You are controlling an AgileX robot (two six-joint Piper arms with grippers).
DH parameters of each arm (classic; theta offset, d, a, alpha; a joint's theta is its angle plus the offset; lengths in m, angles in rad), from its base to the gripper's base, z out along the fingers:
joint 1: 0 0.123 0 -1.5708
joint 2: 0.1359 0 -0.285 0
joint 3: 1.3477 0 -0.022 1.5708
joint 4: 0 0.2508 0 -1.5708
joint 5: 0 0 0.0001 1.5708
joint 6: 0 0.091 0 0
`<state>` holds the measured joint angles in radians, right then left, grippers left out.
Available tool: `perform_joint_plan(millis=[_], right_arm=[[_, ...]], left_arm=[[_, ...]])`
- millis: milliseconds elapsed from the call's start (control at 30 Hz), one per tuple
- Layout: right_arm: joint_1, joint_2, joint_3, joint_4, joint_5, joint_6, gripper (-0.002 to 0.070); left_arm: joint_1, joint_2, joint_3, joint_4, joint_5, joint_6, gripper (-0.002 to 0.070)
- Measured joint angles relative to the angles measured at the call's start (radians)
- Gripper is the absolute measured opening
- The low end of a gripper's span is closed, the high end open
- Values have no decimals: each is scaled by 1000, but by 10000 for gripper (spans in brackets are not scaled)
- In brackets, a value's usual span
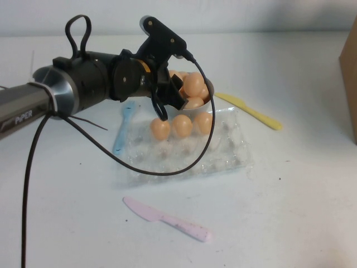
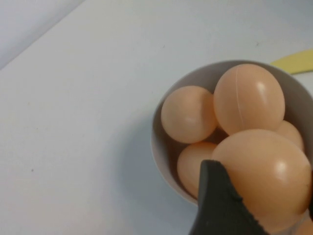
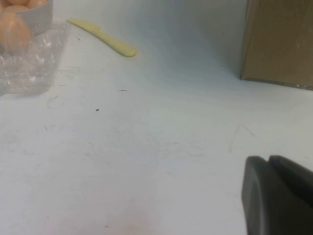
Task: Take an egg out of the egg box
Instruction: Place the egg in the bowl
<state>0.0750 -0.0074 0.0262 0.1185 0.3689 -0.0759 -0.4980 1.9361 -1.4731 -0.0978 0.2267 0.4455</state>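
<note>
Three eggs are left in the far row of the egg box [image 1: 187,148] as we see it from the high view, the clear plastic tray lying mid-table with its near cups empty. Our left claw [image 1: 174,92] hangs above the grey-white bowl [image 1: 205,102] that stands just beyond the tray, and it grips the egg [image 1: 193,85] over the heap already there; we judge that the egg is held there to be dropped in with the others. A blue knife [image 1: 122,129] lies left of the tray, a yellow knife [image 1: 250,110] to its far right, a pink knife [image 1: 167,219] near us, and a brown box [image 1: 348,78] stands at the right edge.

From the left wrist we look straight down into the bowl: the held egg [image 2: 269,178] sits against a dark finger [image 2: 217,205], above three or four eggs inside.

From the right wrist, our right claw [image 3: 279,196] is parked low over bare table [image 3: 146,147], its two fingers pressed together and holding nothing, well apart from the tray.
</note>
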Motion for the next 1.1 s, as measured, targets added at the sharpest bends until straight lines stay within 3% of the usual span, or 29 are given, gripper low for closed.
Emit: perform_joint_plan(millis=[1100], right_arm=[[0,0,0,0,0,0,-17]], left_arm=[[0,108,0,-25,-148,0,348]])
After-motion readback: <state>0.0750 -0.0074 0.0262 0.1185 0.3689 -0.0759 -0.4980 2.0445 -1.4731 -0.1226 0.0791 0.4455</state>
